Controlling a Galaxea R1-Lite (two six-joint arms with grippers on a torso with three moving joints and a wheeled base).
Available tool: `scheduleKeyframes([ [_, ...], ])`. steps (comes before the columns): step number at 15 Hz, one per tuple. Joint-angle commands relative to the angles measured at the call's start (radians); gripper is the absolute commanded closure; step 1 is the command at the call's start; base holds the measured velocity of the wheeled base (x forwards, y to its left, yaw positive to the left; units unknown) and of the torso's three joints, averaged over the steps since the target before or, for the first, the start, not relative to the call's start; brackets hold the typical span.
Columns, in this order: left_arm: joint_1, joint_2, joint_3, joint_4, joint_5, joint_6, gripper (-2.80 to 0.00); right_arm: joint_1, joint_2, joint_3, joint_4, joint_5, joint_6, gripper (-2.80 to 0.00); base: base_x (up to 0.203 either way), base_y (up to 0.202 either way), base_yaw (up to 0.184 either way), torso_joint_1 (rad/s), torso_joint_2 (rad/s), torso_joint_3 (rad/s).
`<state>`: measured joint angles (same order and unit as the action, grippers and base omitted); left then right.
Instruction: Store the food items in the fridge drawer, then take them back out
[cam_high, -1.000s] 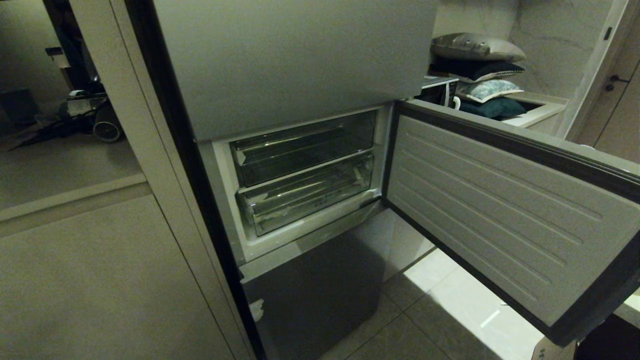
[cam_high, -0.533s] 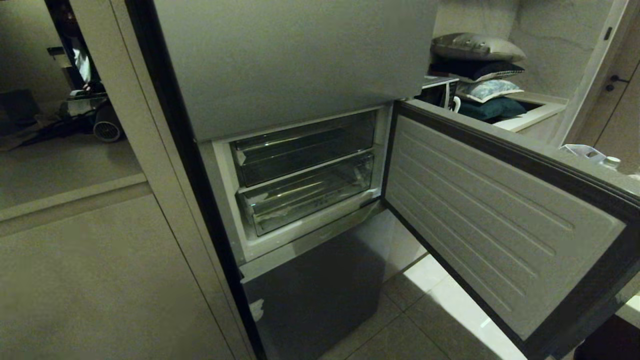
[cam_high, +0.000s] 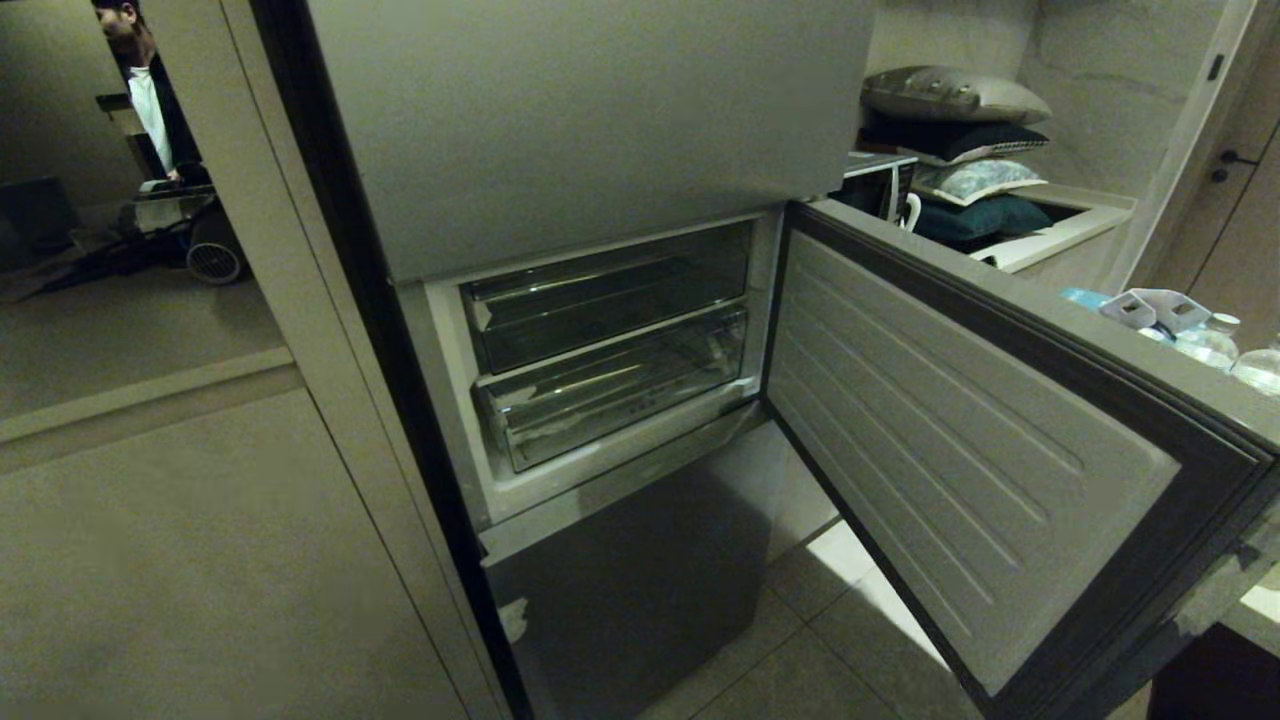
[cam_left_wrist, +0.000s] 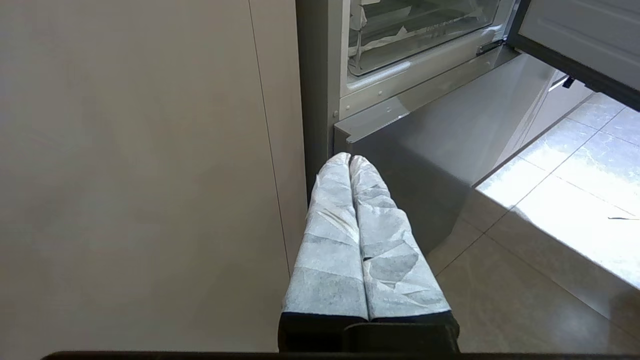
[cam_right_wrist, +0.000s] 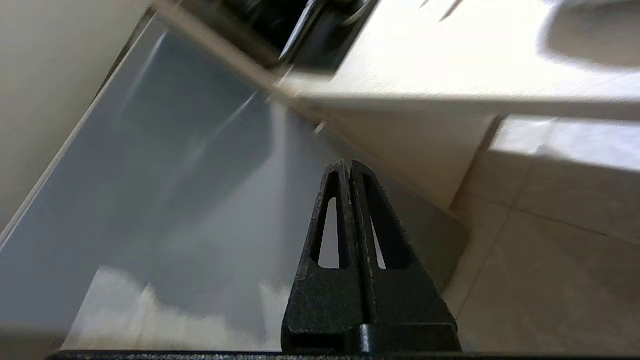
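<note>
Fridge door (cam_high: 960, 440) open, both grippers empty, fingers pressed together
The fridge drawer (cam_high: 610, 395) sits pushed in at frame centre, under a darker bin (cam_high: 600, 310); left gripper (cam_left_wrist: 350, 159) hangs low by the fridge's lower front, right gripper is at the open door's outer face; no food visible

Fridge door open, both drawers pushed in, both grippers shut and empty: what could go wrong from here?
1. The door juts across the floor on the right arm's side; the right gripper, pushing it closed from its outer face, might slide off it.
2. Two clear drawers are stacked; the upper drawer could be pulled instead of the lower drawer.
3. No food shows in any view, so finding it may take a search.
</note>
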<state>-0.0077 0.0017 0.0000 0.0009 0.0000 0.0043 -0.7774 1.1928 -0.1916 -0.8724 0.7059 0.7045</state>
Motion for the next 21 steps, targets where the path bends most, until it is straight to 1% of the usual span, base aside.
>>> scheduleKeyframes([
  [1,0.0,0.001,0.0,0.001,0.0,0.0,0.0,0.098,-0.058,0.019,0.002,-0.001,0.007,0.0,0.0,0.0,0.0,0.0,0.0,0.0],
  [2,0.0,0.001,0.0,0.0,0.0,0.0,0.0,0.153,-0.061,0.015,0.012,-0.012,0.006,0.0,0.0,0.0,0.0,0.0,0.0,0.0],
  [3,0.0,0.0,0.0,-0.001,0.0,0.0,0.0,0.213,-0.062,0.007,0.028,-0.046,0.006,0.0,0.0,0.0,0.0,0.0,0.0,0.0],
  [5,0.0,0.0,0.0,-0.001,0.0,0.0,0.0,0.351,-0.062,-0.008,0.064,-0.176,0.003,0.0,0.0,0.0,0.0,0.0,0.0,0.0],
  [6,0.0,0.0,0.0,0.0,0.0,0.0,0.0,0.433,-0.061,-0.012,0.075,-0.241,0.002,0.0,0.0,0.0,0.0,0.0,0.0,0.0],
  [8,0.0,0.0,0.0,0.001,0.0,0.0,0.0,0.581,-0.047,-0.026,0.084,-0.342,0.001,0.0,0.0,0.0,0.0,0.0,0.0,0.0],
  [11,0.0,0.001,0.0,0.0,0.0,0.0,0.0,0.721,0.07,-0.115,0.088,-0.463,-0.003,0.0,0.0,0.0,0.0,0.0,0.0,0.0],
  [12,0.0,0.0,0.0,0.001,0.0,0.0,0.0,0.748,0.106,-0.148,0.088,-0.478,-0.006,0.0,0.0,0.0,0.0,0.0,0.0,0.0],
  [14,0.0,0.0,0.0,0.001,0.0,-0.001,0.0,0.79,0.181,-0.213,0.088,-0.483,-0.053,0.0,0.0,0.0,0.0,0.0,0.0,0.0],
  [15,0.0,0.0,0.0,0.001,0.0,0.0,0.0,0.825,0.215,-0.237,0.088,-0.484,-0.076,0.0,0.0,0.0,0.0,0.0,0.0,0.0],
  [17,0.0,0.0,0.0,0.001,0.0,0.0,0.0,0.899,0.291,-0.296,0.088,-0.501,-0.086,0.0,0.0,0.0,0.0,0.023,0.02,-0.006],
  [20,0.0,0.0,0.0,0.001,0.0,-0.001,0.0,0.992,0.406,-0.369,0.075,-0.591,-0.085,0.0,0.0,0.0,0.0,0.0,0.0,0.0],
  [21,0.0,0.001,0.0,0.001,0.0,0.0,0.0,1.003,0.418,-0.392,0.071,-0.6,-0.085,0.0,0.0,0.0,0.0,0.0,0.0,0.0],
])
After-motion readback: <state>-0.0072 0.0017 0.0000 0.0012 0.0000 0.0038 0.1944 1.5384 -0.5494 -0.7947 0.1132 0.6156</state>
